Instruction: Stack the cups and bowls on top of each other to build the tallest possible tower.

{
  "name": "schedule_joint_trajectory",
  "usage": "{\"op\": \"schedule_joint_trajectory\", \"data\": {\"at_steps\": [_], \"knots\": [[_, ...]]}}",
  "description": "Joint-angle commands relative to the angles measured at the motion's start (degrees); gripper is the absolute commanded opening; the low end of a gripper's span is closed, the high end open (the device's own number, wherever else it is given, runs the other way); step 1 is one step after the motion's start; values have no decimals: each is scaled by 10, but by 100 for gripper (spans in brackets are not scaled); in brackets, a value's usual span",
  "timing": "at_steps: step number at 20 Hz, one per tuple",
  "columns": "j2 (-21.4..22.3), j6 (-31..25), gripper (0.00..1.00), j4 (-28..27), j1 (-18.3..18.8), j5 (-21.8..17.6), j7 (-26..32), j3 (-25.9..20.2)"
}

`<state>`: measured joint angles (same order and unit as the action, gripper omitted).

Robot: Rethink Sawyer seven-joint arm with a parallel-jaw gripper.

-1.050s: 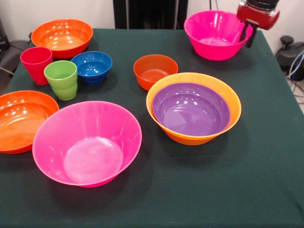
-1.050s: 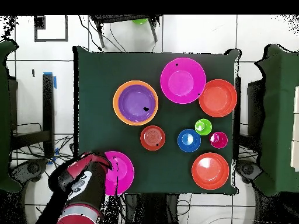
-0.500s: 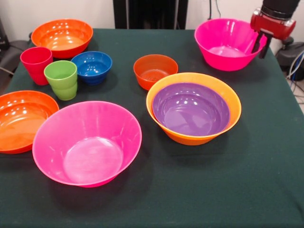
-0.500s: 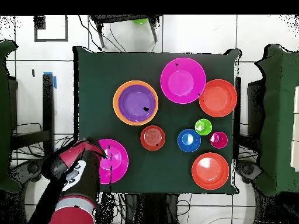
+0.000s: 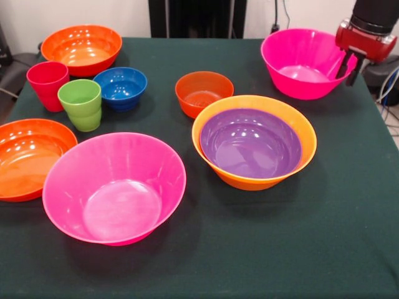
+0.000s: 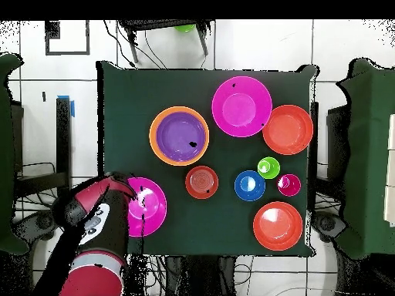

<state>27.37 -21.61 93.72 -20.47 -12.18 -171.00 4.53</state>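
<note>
Gripping pink bowl [image 5: 305, 62] rim: pincer [image 5: 348, 67] | dark green tablecloth [image 5: 280, 249] | white tiled floor [image 6: 339, 46]

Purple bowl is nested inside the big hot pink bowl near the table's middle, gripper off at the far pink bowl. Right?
Not quite. The front view shows the purple bowl nested inside the large orange bowl, not a pink one. The gripper is indeed at the rim of the far pink bowl.
</note>
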Motion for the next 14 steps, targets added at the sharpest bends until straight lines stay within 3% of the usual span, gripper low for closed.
{"op": "schedule_joint_trajectory", "data": {"at_steps": [1, 8, 14], "knots": [[-75, 52, 0, -99, -5, -12, 10, -36], [-78, 46, 0, -106, -8, -13, 12, -34], [-109, 65, 0, -129, -14, -12, -1, -22]]}}
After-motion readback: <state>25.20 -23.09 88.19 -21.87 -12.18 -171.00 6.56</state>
